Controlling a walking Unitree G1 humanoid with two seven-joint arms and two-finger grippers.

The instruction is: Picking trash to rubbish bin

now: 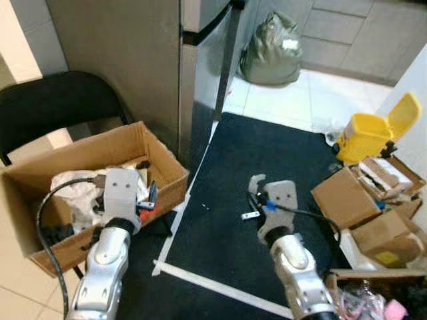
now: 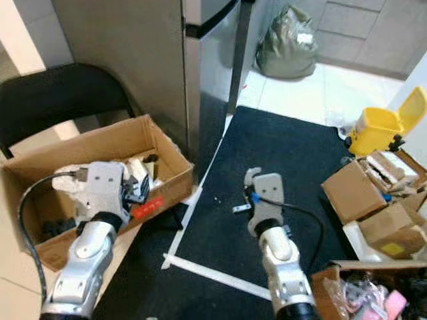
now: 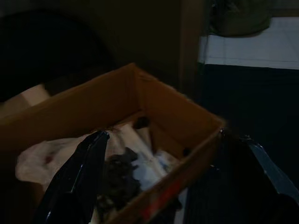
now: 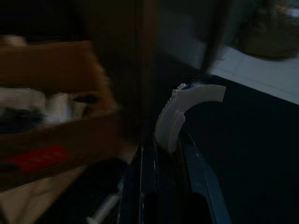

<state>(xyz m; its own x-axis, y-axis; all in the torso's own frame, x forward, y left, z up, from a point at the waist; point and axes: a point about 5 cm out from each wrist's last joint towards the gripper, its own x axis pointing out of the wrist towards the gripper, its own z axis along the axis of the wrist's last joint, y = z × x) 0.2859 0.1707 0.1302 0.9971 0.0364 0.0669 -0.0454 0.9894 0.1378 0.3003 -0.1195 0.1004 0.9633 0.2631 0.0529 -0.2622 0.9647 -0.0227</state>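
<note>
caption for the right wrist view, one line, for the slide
Right gripper shut on a curved white plastic scrap above the dark mat, cardboard box beside it.

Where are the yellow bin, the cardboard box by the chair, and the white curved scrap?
yellow bin (image 1: pixel 363 137), left eye view, front wall
cardboard box (image 1: pixel 170 170), left eye view, right wall
white curved scrap (image 4: pixel 180 112), right wrist view, mid-curve

Brown cardboard box (image 1: pixel 167 163), yellow bin (image 1: pixel 370 133), dark mat (image 1: pixel 267 153) edged with white tape (image 1: pixel 220 285).
</note>
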